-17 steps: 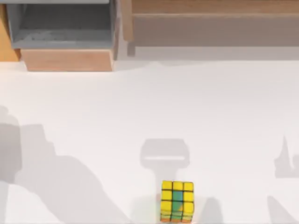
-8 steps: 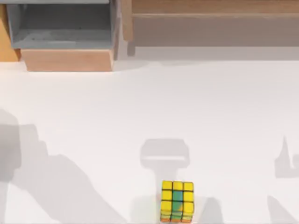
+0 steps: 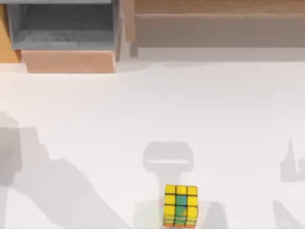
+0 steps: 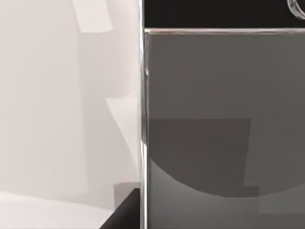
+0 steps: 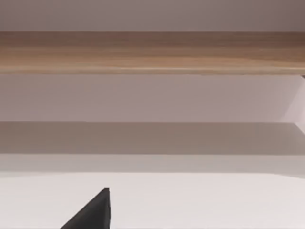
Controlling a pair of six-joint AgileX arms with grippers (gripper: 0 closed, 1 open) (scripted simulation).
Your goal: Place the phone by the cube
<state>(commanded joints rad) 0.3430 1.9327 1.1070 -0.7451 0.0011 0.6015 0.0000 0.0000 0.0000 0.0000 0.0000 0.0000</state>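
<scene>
Phone [image 4: 224, 124] close against left pincer [image 4: 125, 212].

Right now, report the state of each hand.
Left hand: cannot be told; the phone sits close in front of its wrist camera.
Right hand: cannot be told; one dark finger tip shows above the table.
</scene>
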